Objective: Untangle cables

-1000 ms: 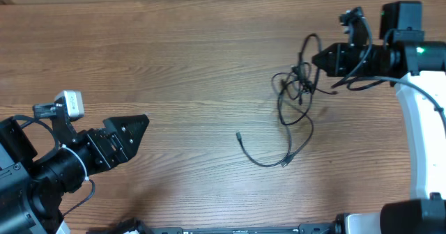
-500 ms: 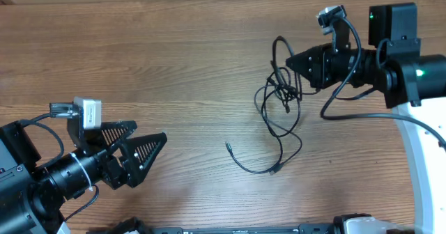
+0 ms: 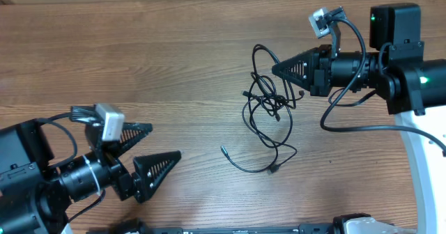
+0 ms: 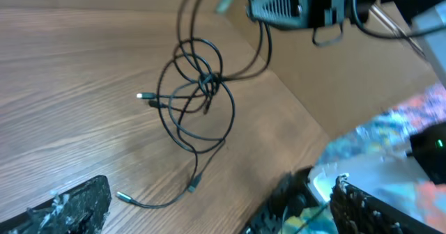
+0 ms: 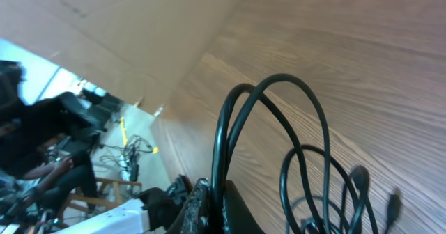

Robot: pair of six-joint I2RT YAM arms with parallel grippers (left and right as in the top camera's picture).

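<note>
The overhead camera looks straight down at the tabletop; both wrist views share the cables, the right one very near.

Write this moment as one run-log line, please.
left gripper: open, empty | right gripper: shut on cables | cables: tangled, fully lifted
</note>
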